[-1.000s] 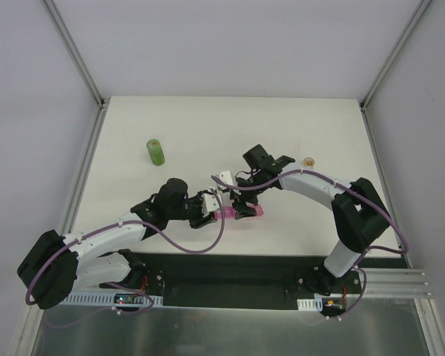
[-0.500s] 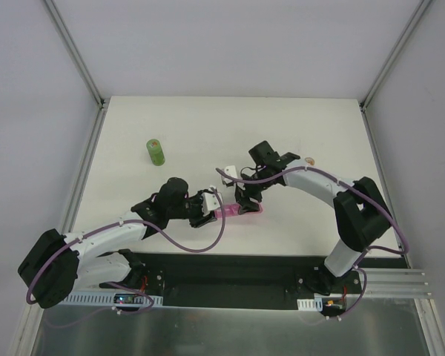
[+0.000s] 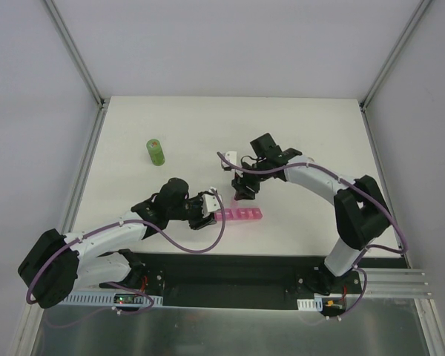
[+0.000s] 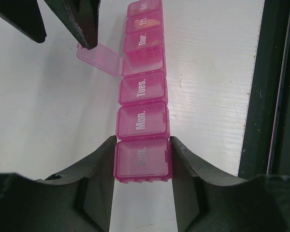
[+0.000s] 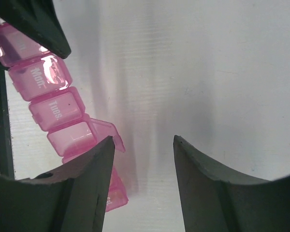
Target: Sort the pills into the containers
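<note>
The left gripper [image 4: 143, 145] is clenched across the narrow sides of the containers [image 4: 141, 88], a pink strip of joined, day-marked compartments, and pinches the end cell nearest its wrist. The strip lies flat on the white tabletop [image 3: 319, 126] near the front edge, running away from that gripper toward the right. One lid [image 4: 100, 59] partway along is flipped open to the side; the others look shut. The right gripper [image 5: 144, 145] hangs just beside the strip, close to the open lid, with its jaws parted and nothing between them. The strip looks light, thin-walled and stiff. Its smooth skin would probably skate on the tabletop if unpinned, so the end-cell pinch seems the right hold. The lids look like thin hinged flaps, best taken gently at the free lip.
</note>
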Motion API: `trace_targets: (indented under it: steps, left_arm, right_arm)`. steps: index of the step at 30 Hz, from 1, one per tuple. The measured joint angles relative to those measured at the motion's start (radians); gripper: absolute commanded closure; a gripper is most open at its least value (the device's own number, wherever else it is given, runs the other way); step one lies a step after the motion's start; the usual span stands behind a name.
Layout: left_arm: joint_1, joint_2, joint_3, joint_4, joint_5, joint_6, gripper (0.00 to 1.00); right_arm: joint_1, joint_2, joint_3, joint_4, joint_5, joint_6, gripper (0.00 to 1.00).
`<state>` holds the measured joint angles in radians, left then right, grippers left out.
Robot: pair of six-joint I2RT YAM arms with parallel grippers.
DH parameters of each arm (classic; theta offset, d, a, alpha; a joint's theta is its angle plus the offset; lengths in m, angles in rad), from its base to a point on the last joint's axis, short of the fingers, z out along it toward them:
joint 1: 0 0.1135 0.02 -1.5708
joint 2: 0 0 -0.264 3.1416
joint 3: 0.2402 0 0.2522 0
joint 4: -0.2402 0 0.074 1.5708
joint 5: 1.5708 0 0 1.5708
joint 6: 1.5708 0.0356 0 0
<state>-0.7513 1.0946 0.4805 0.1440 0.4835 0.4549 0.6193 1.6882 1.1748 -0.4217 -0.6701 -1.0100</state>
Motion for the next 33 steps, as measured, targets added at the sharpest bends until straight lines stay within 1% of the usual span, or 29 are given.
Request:
trace_targets:
  steps: [6,13,18,22,26,30,32,33]
  left_arm:
    - [0.0,-0.003,0.0,0.0,0.006,0.0,1.0]
    - [0.0,-0.017,0.0,0.0,0.006,0.0,1.0]
    - [0.0,-0.023,0.0,0.0,0.005,0.002,1.0]
    - [0.0,-0.023,0.0,0.0,0.005,0.005,1.0]
    - [0.0,-0.023,0.0,0.0,0.005,0.005,1.0]
    - [0.0,-0.024,0.0,0.0,0.005,0.005,1.0]
    - [0.0,-0.025,0.0,0.0,0.005,0.005,1.0]
    - [0.0,-0.028,0.0,0.0,0.004,0.005,1.0]
  right_arm:
    - [0.008,0.038,0.005,0.028,0.04,0.05,0.46]
    - [0.036,0.063,0.009,0.032,0.068,0.066,0.46]
    - [0.033,0.066,0.037,0.02,0.071,0.071,0.43]
    - [0.014,0.047,0.055,-0.003,0.055,0.069,0.36]
    - [-0.016,-0.026,0.061,-0.055,0.009,0.047,0.3]
    - [-0.033,-0.095,0.074,-0.124,-0.054,-0.03,0.22]
    - [-0.034,-0.117,0.074,-0.172,-0.08,-0.093,0.15]
    - [-0.034,-0.126,0.07,-0.19,-0.09,-0.12,0.14]
